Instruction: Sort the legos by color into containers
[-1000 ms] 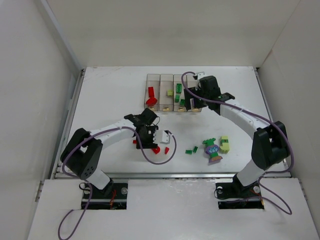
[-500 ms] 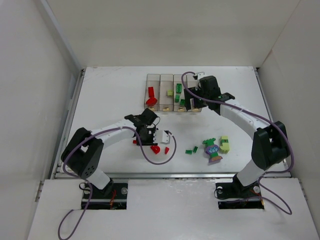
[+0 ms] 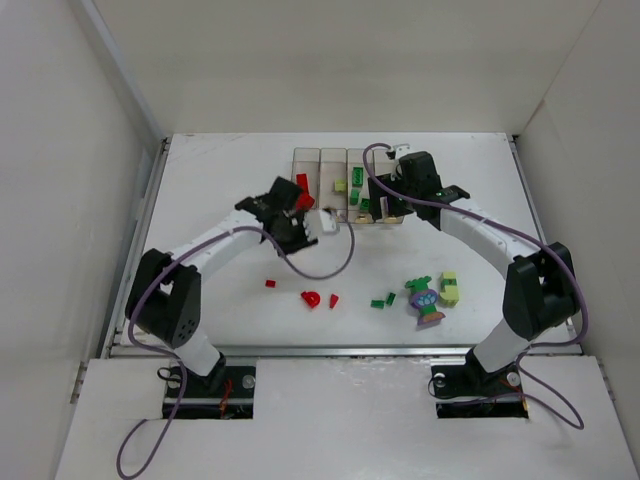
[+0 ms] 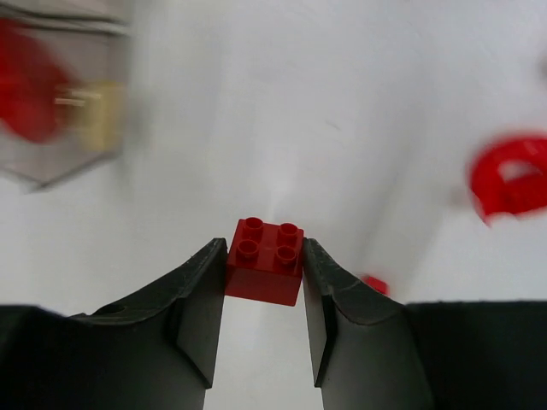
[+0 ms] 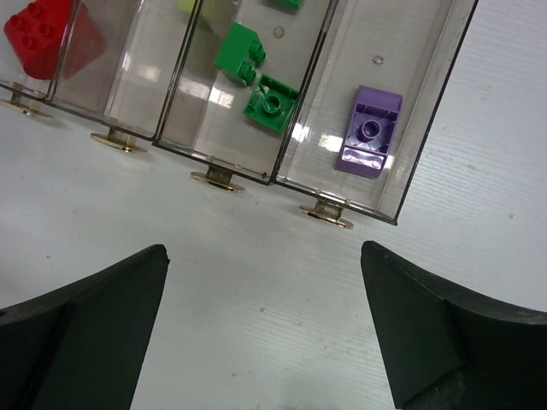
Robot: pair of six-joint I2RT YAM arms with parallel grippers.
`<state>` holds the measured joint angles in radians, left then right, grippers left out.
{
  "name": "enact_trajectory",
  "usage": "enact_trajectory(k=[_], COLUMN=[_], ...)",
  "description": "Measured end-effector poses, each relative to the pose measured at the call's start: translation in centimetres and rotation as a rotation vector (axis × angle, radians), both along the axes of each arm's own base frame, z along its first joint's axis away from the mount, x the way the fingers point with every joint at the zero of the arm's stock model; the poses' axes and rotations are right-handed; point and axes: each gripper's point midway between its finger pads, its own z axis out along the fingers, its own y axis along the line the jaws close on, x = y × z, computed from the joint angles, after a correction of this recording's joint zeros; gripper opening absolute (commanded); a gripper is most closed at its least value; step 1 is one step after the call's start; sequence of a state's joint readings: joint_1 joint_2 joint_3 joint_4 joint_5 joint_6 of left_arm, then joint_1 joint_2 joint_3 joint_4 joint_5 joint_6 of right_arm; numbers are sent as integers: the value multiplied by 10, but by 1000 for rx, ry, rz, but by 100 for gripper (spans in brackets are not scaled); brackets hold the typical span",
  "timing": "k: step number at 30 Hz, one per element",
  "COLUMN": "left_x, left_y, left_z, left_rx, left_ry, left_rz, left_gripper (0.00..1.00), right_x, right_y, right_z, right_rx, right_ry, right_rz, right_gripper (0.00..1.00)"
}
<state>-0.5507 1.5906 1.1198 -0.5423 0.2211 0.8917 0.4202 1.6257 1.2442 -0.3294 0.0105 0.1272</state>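
Observation:
My left gripper (image 4: 263,272) is shut on a red lego brick (image 4: 265,260), studs up, held above the table. In the top view this left gripper (image 3: 292,212) is just in front of the left end of the containers (image 3: 320,152). My right gripper (image 3: 386,208) hangs open and empty before the right end of the row. In the right wrist view the right gripper (image 5: 263,252) faces the containers (image 5: 410,51), which hold a purple brick (image 5: 369,130), green bricks (image 5: 272,102) and a red brick (image 5: 43,30).
Loose on the table lie a red arch piece (image 3: 311,298), two small red bits (image 3: 270,283), small green bricks (image 3: 382,299), a multicoloured clump (image 3: 424,300) and a lime-yellow brick (image 3: 449,288). White walls enclose the table on three sides.
My left gripper closed on the red brick among the red pieces, lifted it and carried it back toward the left end of the containers. The right arm has not moved.

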Motion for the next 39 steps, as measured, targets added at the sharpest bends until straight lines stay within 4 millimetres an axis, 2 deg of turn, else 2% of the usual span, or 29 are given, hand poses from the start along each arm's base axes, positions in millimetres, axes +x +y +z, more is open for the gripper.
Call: enact_trajectory(k=[2,5,8,11,16,19,21,24,25,29,32,35,37,39], left_x=[39,96,133,156,176,184,189,198,201,205,190,161,127,89], left_y=[-6,-4,1,-7,-18,-19,-19,-22,-23,-24,-21,-14,-2,15], left_z=[32,79,101,92,52,42,46,61,66,80,85,96,97,88], left_rx=[-105,-249,-319,-343,-327,-315,-318,-343,-351,-363,-329,-266,-193,-104], left_ry=[-78,-220,-314,-329,-289,-291,-310,-347,-358,-377,-352,-333,-299,-251], left_rz=[118,291,407,450,473,483,490,497,497,495,441,302,179,63], left_gripper=[0,0,6,8,21,47,75,97,100,100,92,88,88,86], right_x=[0,0,-1,-1,-1,-2,-2,-4,-5,-9,-12,-13,-14,-16], right_y=[0,1,1,1,0,-1,-2,-2,-2,-5,-5,-3,0,2], right_z=[0,0,1,1,5,12,16,19,18,12,8,7,7,5], right_rx=[3,8,14,19,21,24,29,34,35,31,29,30,30,29], right_ry=[1,3,4,6,-1,-16,-25,-31,-30,-12,0,1,2,5], right_rz=[-1,-5,-9,-13,-20,-25,-26,-28,-30,-35,-38,-34,-28,-22], right_gripper=[100,100,100,100,100,100,100,100,100,100,100,100,100,100])
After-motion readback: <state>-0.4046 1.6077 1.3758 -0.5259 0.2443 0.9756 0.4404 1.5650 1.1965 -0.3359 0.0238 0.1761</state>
